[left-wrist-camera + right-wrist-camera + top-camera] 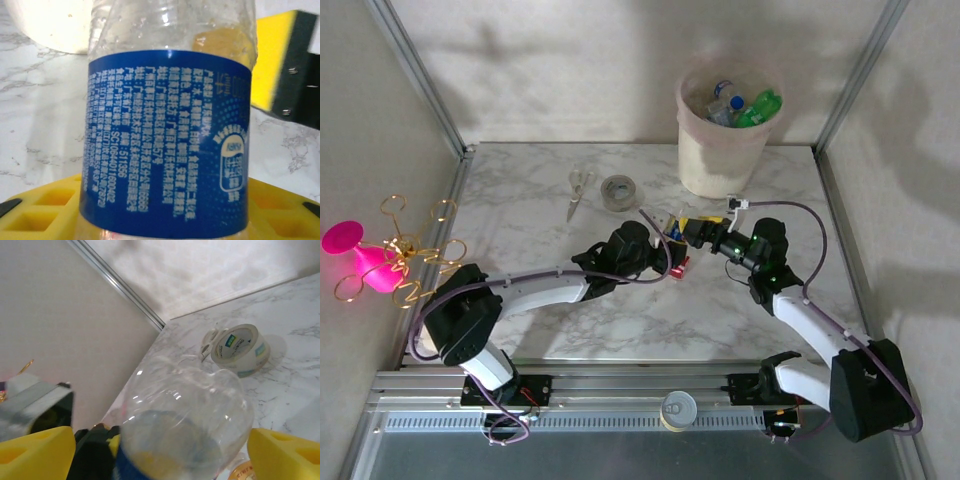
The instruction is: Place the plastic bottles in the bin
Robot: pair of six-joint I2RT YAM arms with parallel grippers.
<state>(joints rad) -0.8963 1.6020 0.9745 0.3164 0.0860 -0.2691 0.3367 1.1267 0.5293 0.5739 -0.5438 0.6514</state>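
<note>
The clear bottle (167, 140) with the blue label is being clamped by the left gripper (670, 258). In the left wrist view, its yellow fingers (42, 205) are being pressed in at the bottle's lower sides. The right gripper (700, 233) is being shown with its jaws apart. In the right wrist view, the bottle's clear rounded end is being straddled by this gripper's yellow fingers (282, 455). One finger is being brought close against the plastic and a gap is being left at the other. A yellow-and-black finger of the right gripper is also being seen from the left wrist, just beside the bottle's upper right shoulder.

The bottle is being held over the middle of the marble table (520, 230), between the two grippers and outside the bin (705, 165). Whether it is touching the tabletop cannot be told.

The bin is being seen at the far edge of the table, right of centre. A blue-capped bottle (725, 100) and a green bottle (760, 108) are being seen lying inside it. Left of the bin, a tape roll (618, 192) and scissors (578, 190) are being seen side by side on the marble, well apart from the grippers.
</note>
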